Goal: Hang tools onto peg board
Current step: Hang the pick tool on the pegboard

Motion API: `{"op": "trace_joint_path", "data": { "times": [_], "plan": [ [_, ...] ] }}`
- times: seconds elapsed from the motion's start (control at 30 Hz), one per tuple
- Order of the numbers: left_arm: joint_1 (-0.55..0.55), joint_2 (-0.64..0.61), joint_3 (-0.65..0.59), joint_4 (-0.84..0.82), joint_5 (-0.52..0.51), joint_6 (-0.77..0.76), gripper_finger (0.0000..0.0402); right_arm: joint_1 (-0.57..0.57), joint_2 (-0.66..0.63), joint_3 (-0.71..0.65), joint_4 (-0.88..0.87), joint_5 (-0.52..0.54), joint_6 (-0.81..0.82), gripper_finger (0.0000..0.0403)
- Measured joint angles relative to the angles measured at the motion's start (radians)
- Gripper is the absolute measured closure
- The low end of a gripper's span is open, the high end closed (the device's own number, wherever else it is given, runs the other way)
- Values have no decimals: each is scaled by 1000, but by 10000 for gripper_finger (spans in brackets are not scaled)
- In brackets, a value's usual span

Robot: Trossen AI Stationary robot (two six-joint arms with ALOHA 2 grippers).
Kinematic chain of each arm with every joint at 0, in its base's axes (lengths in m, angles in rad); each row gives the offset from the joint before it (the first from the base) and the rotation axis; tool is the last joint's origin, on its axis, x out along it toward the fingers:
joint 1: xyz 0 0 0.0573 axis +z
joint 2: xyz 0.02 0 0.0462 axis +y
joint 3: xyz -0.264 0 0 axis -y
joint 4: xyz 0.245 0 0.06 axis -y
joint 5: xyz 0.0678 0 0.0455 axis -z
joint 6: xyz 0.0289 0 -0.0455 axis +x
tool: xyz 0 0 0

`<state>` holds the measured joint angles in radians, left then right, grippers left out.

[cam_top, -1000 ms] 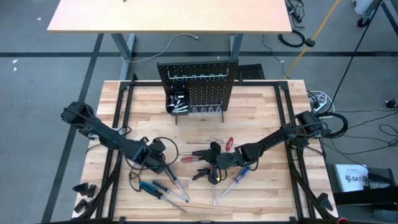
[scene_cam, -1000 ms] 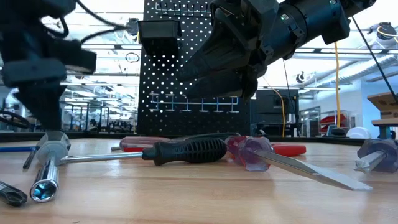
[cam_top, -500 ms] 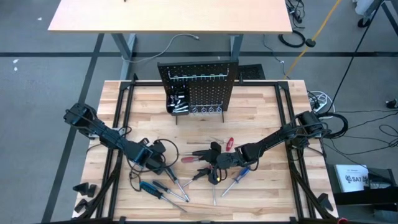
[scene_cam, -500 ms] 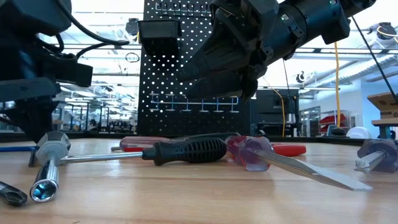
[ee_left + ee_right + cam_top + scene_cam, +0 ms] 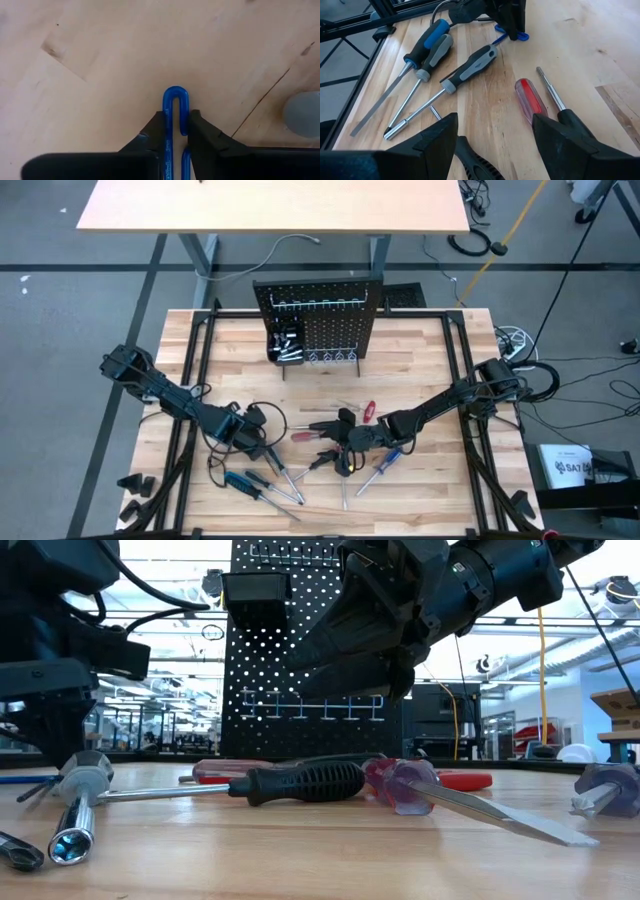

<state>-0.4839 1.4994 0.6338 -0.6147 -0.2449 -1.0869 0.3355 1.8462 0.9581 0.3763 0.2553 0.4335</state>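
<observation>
**Tools on table, peg board at rear: left gripper closed on blue handle**

Peg board [image 5: 318, 320]: stood upright at the far middle of the table [image 5: 420, 360]. A row of hooks is seen across its upper part, a small black bin [image 5: 285, 345] fixed at its lower left with silvery pieces inside, and further small metal pieces hung along its lower edge.

Left gripper [image 5: 176, 131]: lowered to the table surface at front left. Its jaws are drawn narrow around a thin blue looped handle [image 5: 175, 107], which is pinched between the two fingers [image 5: 152, 137]; the loop's rounded end protrudes just beyond the fingertips. The rest of this tool is hidden.

Right gripper [image 5: 492, 132]: held just above the tools at front centre, jaws spread wide with nothing gripped. A red-handled screwdriver [image 5: 532, 101] lies between and beyond the fingers.

Loose tools, all lying flat on the table:
- Blue-and-black screwdriver [image 5: 422, 42], beside a grey-and-black nut driver [image 5: 427, 57] and a second grey-and-black driver [image 5: 467, 67], grouped near the left gripper.
- Black ribbed-handle screwdriver [image 5: 300, 782], in the low view touching a translucent purple-handled one [image 5: 405, 785].
- Socket driver [image 5: 72, 825] with open hex end, at the near left in the low view.
</observation>
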Motion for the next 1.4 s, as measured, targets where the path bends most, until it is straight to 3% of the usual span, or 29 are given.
{"op": "trace_joint_path", "data": {
  "times": [0.43,0.9,1.23,1.4],
  "plan": [
    [-2,3,20,2,-79,4,353,0,-11,0,-5,0,-1,156],
    [41,3,129,-5,-224,137,356,0,-11,0,-14,0,-5,156],
    [72,2,243,-7,-242,291,372,0,-10,0,-7,1,-2,156],
    [67,2,324,-107,-203,315,390,0,-10,0,74,5,1,156]
  ]
}}
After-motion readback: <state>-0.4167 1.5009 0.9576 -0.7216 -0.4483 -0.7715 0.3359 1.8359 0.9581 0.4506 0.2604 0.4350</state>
